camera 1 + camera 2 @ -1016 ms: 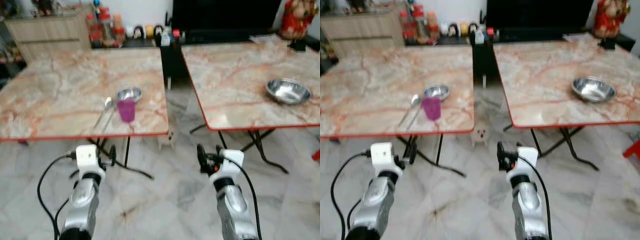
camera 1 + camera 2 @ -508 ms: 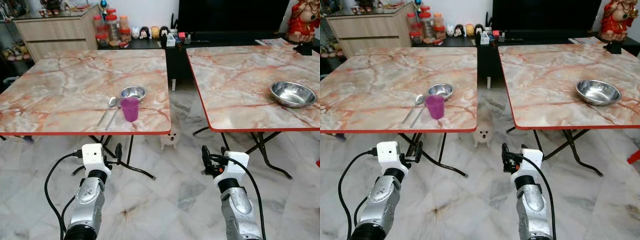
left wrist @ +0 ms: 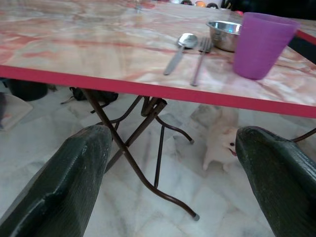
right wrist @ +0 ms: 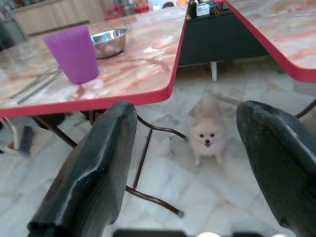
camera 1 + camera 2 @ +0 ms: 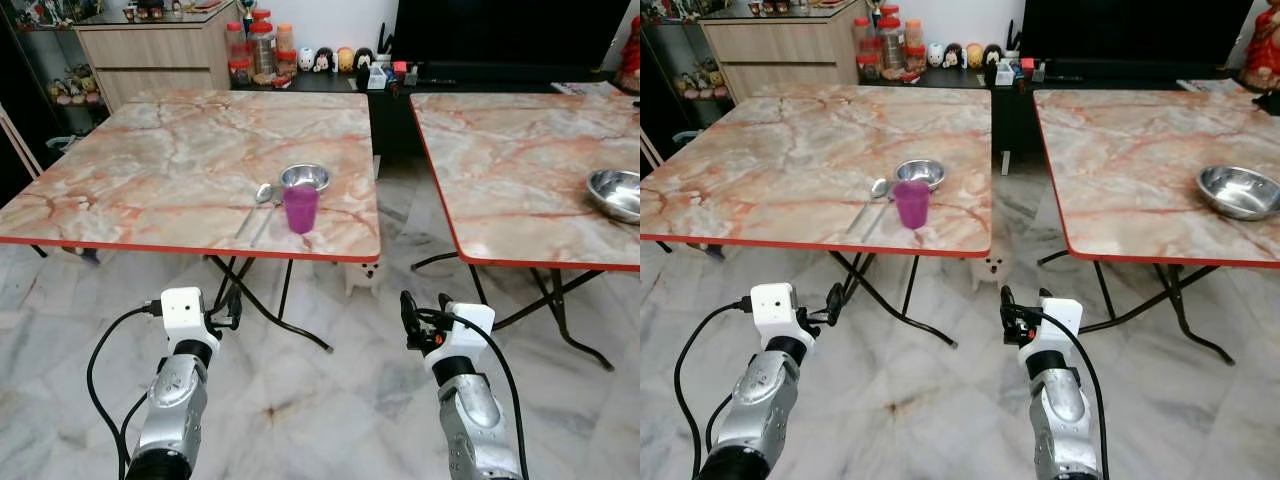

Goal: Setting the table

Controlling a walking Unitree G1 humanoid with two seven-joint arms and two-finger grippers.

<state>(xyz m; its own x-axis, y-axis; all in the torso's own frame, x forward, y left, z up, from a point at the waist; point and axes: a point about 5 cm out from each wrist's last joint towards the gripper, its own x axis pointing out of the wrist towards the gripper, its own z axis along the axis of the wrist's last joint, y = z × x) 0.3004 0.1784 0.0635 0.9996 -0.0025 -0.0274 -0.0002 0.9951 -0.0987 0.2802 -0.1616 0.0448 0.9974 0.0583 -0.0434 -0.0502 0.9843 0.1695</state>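
Left eye view looks down on two marble tables with red edging and a gap between them. Near the front right corner of the left table (image 5: pixel 150 180) stand a purple cup (image 5: pixel 300 208) and, just behind it, a small steel bowl (image 5: pixel 304 177), with a spoon (image 5: pixel 256 203) and fork (image 3: pixel 198 58) lying just beside the cup. A larger steel bowl (image 5: pixel 616 193) sits near the right table's (image 5: pixel 520 170) front edge. The left gripper (image 5: pixel 231 311) and right gripper (image 5: pixel 411 314) are held just above table height in front of the tables, both spread wide and empty. A small white dog (image 4: pixel 207 134) stands under the table corner. To do well, I'd say approach slowly, mind the dog, and square up to the table edge before reaching.
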